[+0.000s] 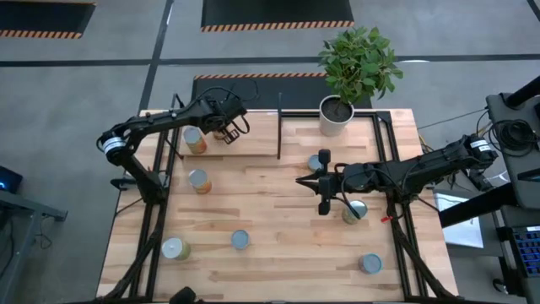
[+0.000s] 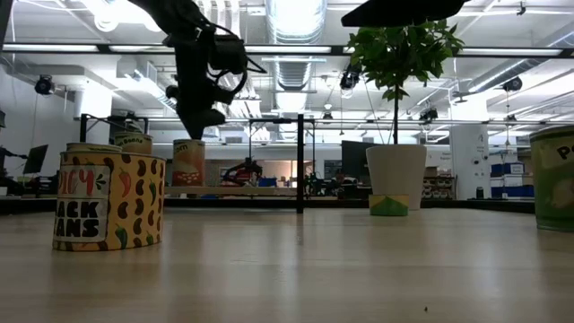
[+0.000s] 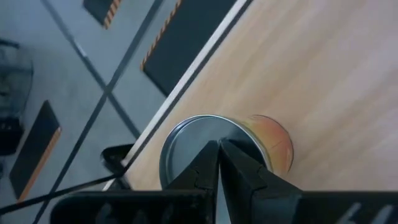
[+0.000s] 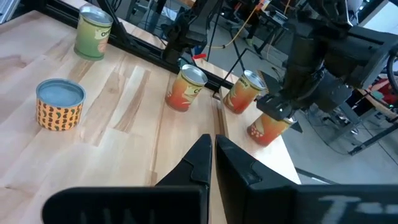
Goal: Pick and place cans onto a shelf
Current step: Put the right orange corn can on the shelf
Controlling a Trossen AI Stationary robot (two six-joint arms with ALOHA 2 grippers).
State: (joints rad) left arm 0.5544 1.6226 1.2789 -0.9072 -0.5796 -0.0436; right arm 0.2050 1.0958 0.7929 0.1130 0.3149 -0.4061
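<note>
Currently your left gripper sits over the shelf at the table's far left, beside an orange-labelled can standing on that panel. The left wrist view shows its fingers pressed together with no gap, hovering above that can's silvery lid; nothing is held between them. From the low camera, the same gripper hangs just above the orange can on the shelf board.

Your right gripper lies near the table's middle-right, and its own camera shows the fingers closed tip to tip, empty. A blue-grey-topped can stands just beside it toward the far edge, and a can with a pale top sits close under the right arm.

Other cans you can log on the bare tabletop:
- one on the left side below the shelf
- one with a yellowish top near the front left
- a blue-grey one at front centre
- one at front right

Note the white plant pot stands at the far edge, right of the shelf's black divider bar. The low view puts a chilli-patterned can closest to the lens.
</note>
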